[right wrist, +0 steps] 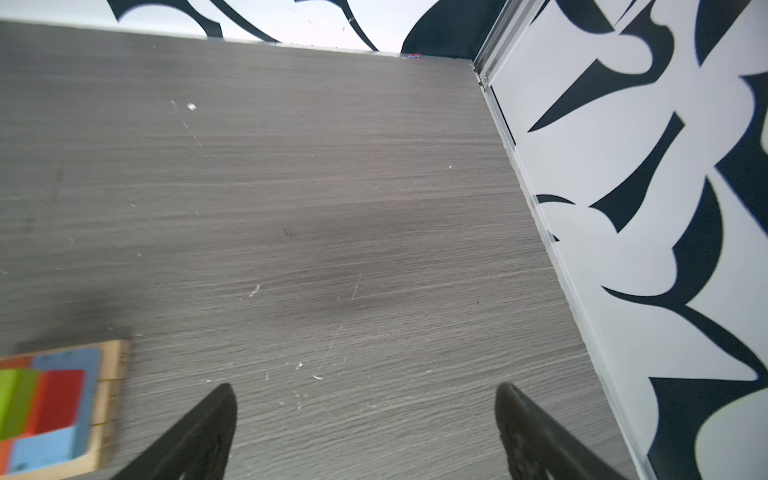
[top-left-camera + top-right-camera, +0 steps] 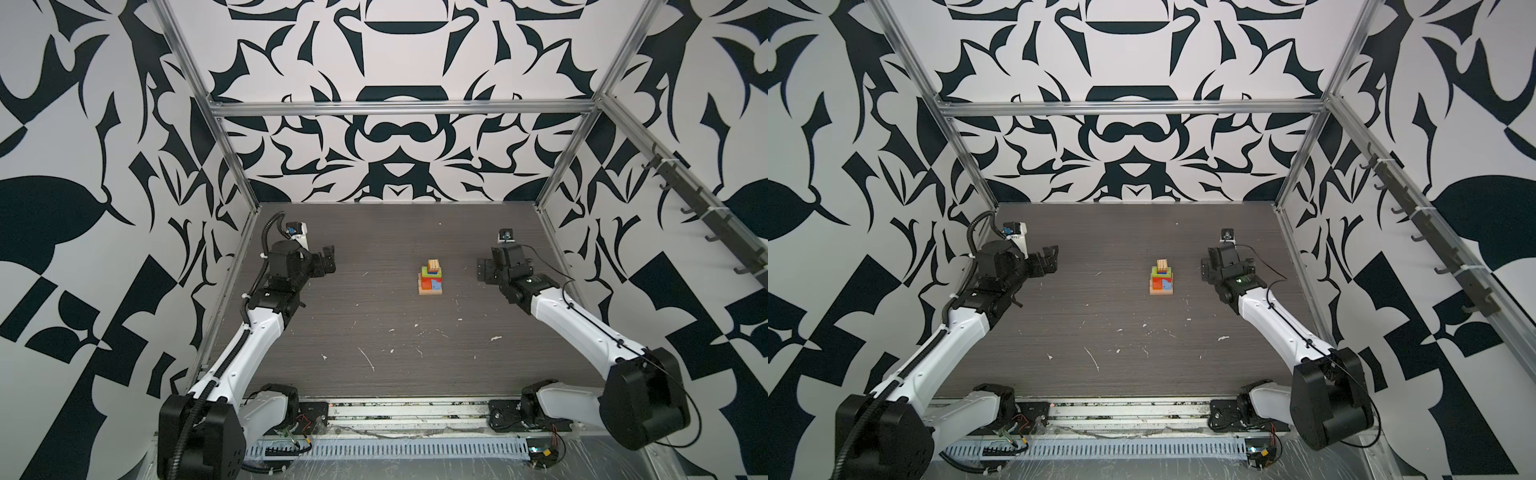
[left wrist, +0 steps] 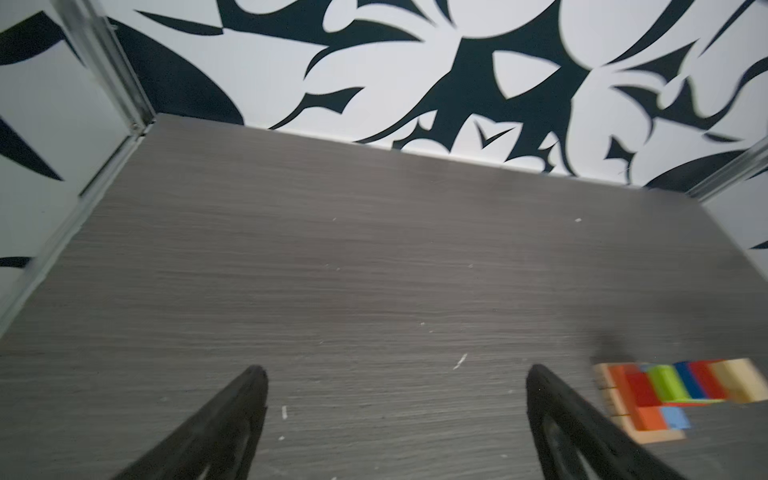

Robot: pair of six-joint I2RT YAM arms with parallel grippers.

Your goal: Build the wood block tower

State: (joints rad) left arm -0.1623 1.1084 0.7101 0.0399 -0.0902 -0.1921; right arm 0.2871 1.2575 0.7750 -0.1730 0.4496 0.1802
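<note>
Wide open and empty at the left gripper (image 2: 329, 260), dark fingers (image 3: 249, 399) parted over bare tabletop in the left wrist view. Same at the right gripper (image 2: 482, 271): spread to full width, nothing held, its own two prongs apart above the scratched grey table (image 2: 374, 332). Set on opposite sides of the wood block tower (image 2: 431, 278), well apart from it, both pointed inward toward the middle. Near the table's centre in both top views, upright and stepped: tan blocks at the base, then orange-red and light blue, then lime green with dark blue and red, then a tan top block (image 2: 1162, 264). Blurred at the edge of each wrist view, outside the open jaws, touched by neither. Black-and-white patterned walls (image 2: 83, 166) on three sides.
</note>
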